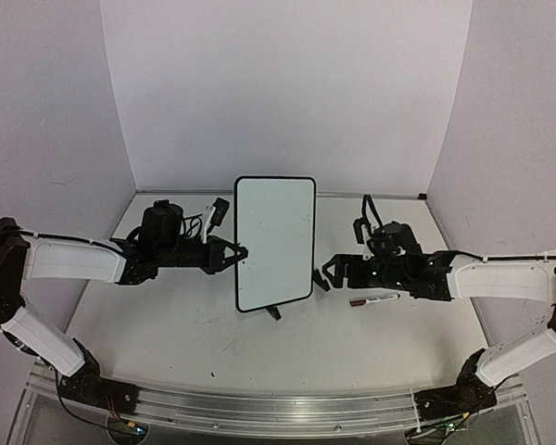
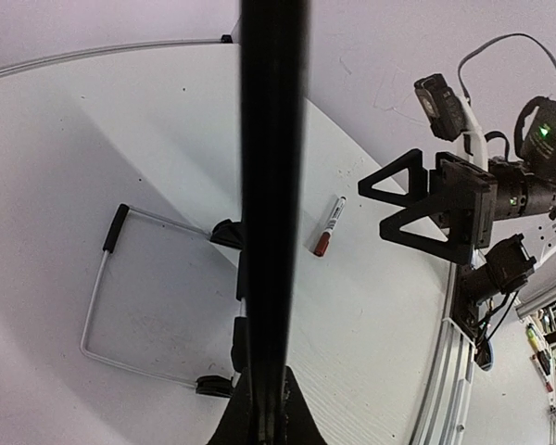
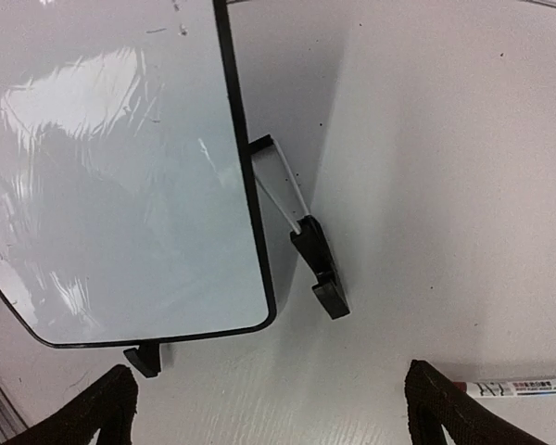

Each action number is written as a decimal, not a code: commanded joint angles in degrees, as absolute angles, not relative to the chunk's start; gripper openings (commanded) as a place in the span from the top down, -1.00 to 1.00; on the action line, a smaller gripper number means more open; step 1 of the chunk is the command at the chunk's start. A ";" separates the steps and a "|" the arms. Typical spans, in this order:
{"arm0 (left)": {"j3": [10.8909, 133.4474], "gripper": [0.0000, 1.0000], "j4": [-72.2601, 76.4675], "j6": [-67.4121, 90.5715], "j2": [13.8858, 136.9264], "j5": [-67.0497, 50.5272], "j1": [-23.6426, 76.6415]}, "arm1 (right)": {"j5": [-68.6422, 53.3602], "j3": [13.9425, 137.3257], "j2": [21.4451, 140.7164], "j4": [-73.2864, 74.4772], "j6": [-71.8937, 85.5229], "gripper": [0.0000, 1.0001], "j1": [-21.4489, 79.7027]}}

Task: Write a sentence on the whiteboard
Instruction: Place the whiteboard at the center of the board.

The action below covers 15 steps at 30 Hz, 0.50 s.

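Left pincer [image 1: 238, 252] is clamping the thin black frame of the whiteboard [image 1: 274, 241], which is standing upright mid-table, glossy and round-cornered, on small black feet. I'm seeing the right pincer [image 1: 326, 275] gaping wide just beside its right edge, with a red-capped marker [image 1: 372, 300] lying nearby on the matte white table [image 1: 185, 324].

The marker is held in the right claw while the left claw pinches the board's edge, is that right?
Not quite: the marker lies loose on the table, and the right gripper beside it is open and empty, as the top view shows. The left gripper does pinch the edge of the whiteboard.
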State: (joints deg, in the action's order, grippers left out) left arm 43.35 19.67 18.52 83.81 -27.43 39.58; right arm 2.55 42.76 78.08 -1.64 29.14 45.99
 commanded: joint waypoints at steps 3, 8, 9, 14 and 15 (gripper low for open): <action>46.76 1.00 30.78 18.80 83.52 -23.59 42.49 | -13.53 46.65 78.28 -6.49 25.02 -0.97 38.28; 47.04 1.00 32.32 17.77 84.00 -18.64 44.94 | -22.10 48.26 80.45 -11.66 25.21 -0.97 32.83; 46.93 1.00 32.90 17.67 84.31 -17.91 45.36 | -23.60 49.00 81.18 -12.14 24.74 -0.97 31.69; 46.49 1.00 36.29 15.65 85.50 -11.10 48.95 | -29.71 54.68 87.22 -12.54 21.78 -0.97 27.30; 46.44 1.00 36.76 14.94 85.65 -9.53 49.65 | -30.69 55.83 88.46 -12.50 21.41 -0.97 26.83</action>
